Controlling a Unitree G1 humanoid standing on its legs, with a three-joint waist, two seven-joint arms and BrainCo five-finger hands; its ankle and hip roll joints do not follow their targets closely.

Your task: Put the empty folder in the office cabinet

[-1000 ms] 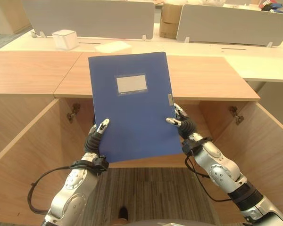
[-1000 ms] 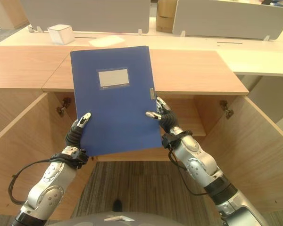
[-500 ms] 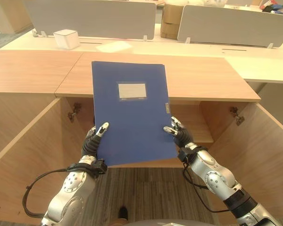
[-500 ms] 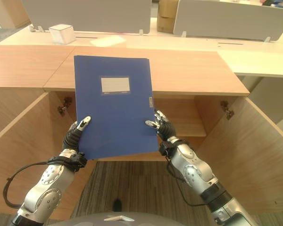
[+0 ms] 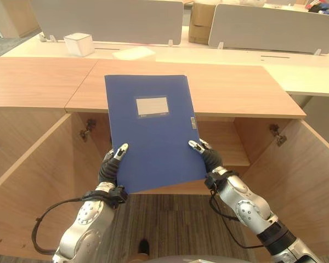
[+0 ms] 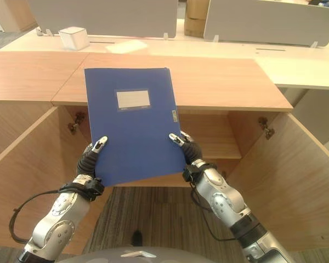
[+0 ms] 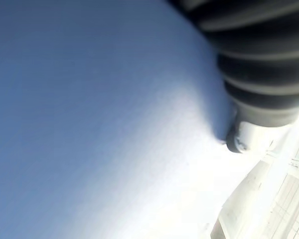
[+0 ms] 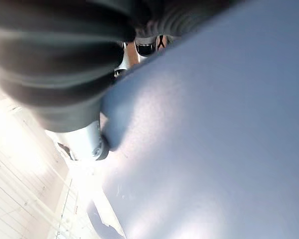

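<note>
I hold the folder point(image 5: 152, 131) upright before the open cabinet point(image 5: 225, 143), my left hand point(image 5: 111, 166) pinching its lower left edge and my right hand point(image 5: 206, 157) pinching the lower right, thumbs on the front cover. Gripping both edges keeps the cover flat and level. The shelf point(image 5: 230, 156) behind looks like the target.

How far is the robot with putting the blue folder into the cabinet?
Done: the cabinet is open and the blue folder is lifted. In hand: the left hand and the right hand pinch its lower edges, in front of the opening. Left: sliding it inside and releasing.
</note>
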